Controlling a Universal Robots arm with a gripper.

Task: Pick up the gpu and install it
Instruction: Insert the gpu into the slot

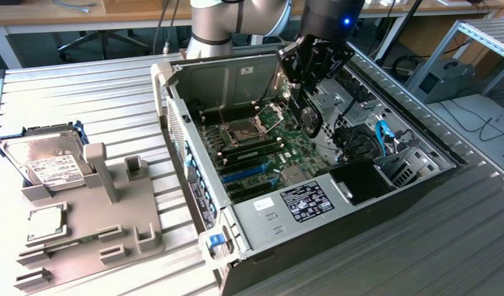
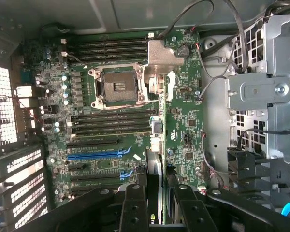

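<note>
**A:** Black fingers (image 2: 134, 210) of the gripper (image 2: 157, 212) stand on both sides of a thin dark edge. Are the jaws closed on something?

**B:** Yes, they are clamped on the gpu (image 2: 154, 179). From the wrist, the card appears edge-on, as a narrow strip between the two fingers.

**A:** And what does the exterior view give?

**B:** It gives the flat side. There the gpu (image 1: 309, 117) is a black card with a round fan shape on its face. It hangs upright under the gripper (image 1: 301, 86).

**A:** Where is the card, exactly?

**B:** It is inside the open computer case (image 1: 235, 77), over the green motherboard (image 1: 297, 154) and near the processor socket (image 1: 239, 131). Whether its lower edge touches the board, I cannot tell.

**A:** What lies beyond the card in the wrist view?

**B:** The board with a long blue slot (image 2: 99, 155) among dark slots, and beside the board a metal drive cage (image 2: 261, 92).

**A:** How is the arm posed?

**B:** The arm (image 1: 214, 24) stands behind the case and bends over it, with the wrist pointing down into the case. Well apart, on the exterior view's left, a silver hard drive (image 1: 46, 160) sits at the end of a grey tray (image 1: 95, 228) on the ribbed metal table (image 1: 87, 92).
</note>
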